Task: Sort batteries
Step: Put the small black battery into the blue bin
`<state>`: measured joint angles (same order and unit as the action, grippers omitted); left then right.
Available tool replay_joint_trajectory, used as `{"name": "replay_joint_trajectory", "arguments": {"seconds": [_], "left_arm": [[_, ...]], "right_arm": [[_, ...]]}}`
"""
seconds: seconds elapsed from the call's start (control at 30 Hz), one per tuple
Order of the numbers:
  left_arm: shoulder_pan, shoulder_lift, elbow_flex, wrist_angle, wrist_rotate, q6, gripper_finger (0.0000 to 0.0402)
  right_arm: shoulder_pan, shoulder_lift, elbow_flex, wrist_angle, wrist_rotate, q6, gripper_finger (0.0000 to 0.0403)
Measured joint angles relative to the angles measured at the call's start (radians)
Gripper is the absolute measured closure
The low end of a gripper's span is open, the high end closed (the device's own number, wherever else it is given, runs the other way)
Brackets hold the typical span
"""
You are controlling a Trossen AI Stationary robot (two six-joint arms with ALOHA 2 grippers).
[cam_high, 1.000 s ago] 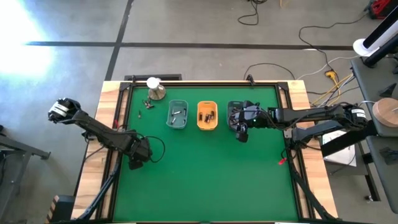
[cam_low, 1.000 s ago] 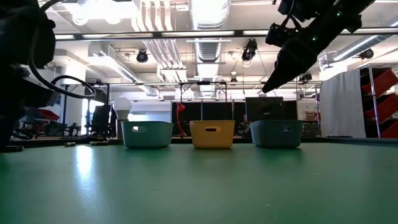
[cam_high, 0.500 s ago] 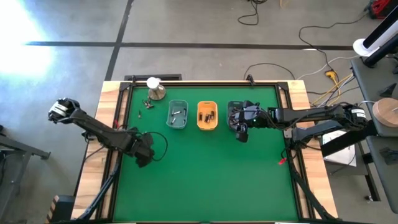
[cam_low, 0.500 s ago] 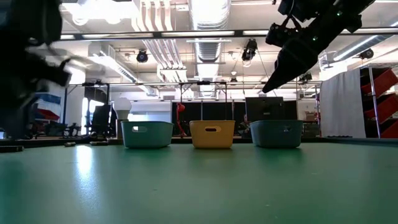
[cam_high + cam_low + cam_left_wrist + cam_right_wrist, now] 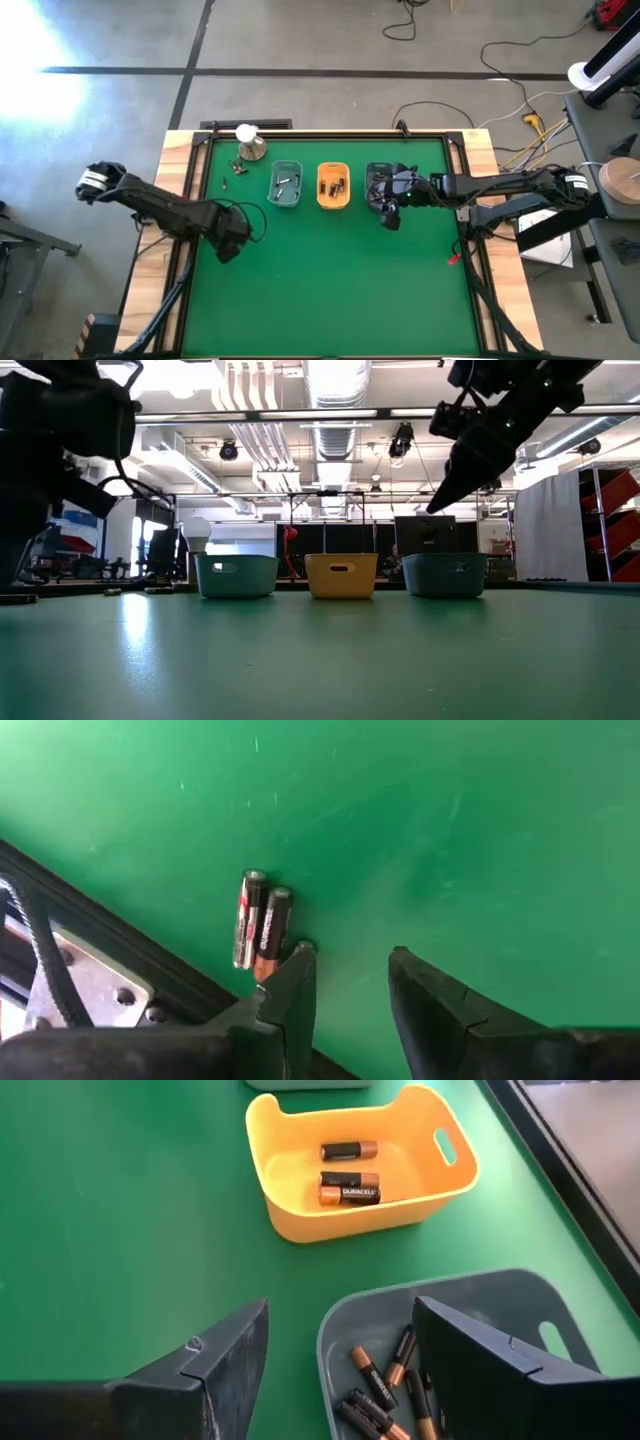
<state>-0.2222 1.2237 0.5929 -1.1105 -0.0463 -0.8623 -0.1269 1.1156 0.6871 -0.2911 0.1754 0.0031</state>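
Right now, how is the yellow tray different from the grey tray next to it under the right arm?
The yellow tray is bright yellow; the grey tray is dull blue-grey. The yellow tray holds a few batteries lying lengthwise with bare floor around them; the grey tray's batteries are slimmer and heaped at angles. The right tool hangs open over the grey tray's rim, not the yellow one. Both are small handled tubs on green felt.

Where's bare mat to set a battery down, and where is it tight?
Free: the whole green mat in front of the three trays, between the two arms. Crowded: the back-left corner, where loose batteries lie beside the metal dome, and the grey tray under the right claw.
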Motion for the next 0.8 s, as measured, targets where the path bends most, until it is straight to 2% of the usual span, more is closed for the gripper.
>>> {"name": "replay_joint_trajectory", "arguments": {"seconds": [0.33,0.47,0.8], "left_arm": [[0.020,0.125,-0.004,0.003,0.041,0.035,0.0295],[0.019,0.187,-0.003,0.004,0.091,0.079,0.0295],[0.019,0.266,0.000,0.005,0.088,0.119,0.0295]], "right_arm": [[0.007,0.000,-0.016,-0.007,-0.001,0.008,0.0161],[0.007,0.000,-0.016,-0.009,0.000,0.015,0.0161],[0.007,0.000,-0.016,-0.010,0.000,0.038,0.0161]]}}
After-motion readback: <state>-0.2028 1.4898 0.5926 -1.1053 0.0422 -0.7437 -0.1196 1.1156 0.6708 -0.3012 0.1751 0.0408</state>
